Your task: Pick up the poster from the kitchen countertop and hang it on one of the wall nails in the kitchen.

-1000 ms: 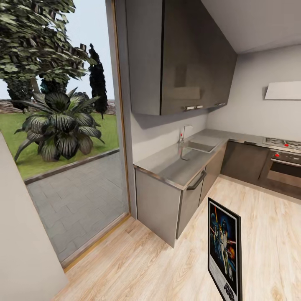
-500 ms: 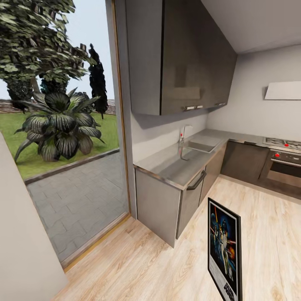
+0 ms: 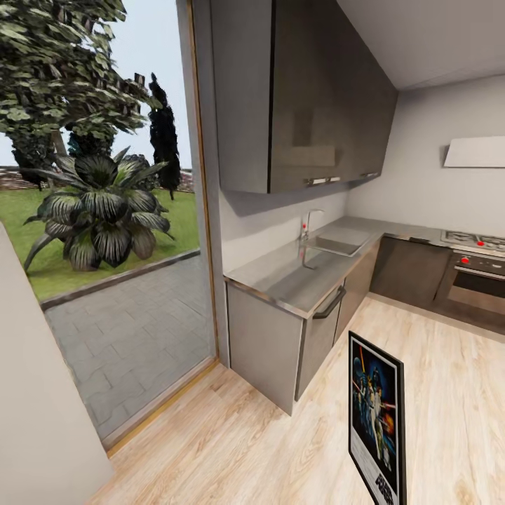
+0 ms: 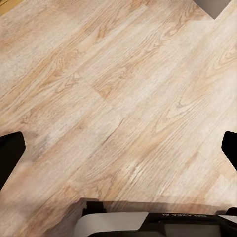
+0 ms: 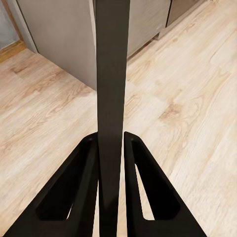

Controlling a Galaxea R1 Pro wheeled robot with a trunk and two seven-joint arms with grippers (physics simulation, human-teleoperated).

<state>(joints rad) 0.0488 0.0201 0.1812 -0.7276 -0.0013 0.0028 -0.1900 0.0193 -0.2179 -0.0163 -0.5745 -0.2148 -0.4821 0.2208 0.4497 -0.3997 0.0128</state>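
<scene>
Black-framed poster [image 3: 376, 419] stands upright, clamped in the right hand [image 5: 111, 148] — left hand [image 4: 118, 148] spread, holding nothing.

Poster [image 3: 376, 419]: tall rectangle, thin black frame, white border, dark blue artwork with figures, black title at foot. Upright, lower right of head frame, bottom edge cut off by frame. In right wrist view, poster [image 5: 112, 89] seen edge-on as dark vertical strip.

Kitchen counter [image 3: 308, 270]: shiny grey steel, L-shaped, inset sink and slim tap, mid-frame, grey cabinet fronts beneath.
</scene>
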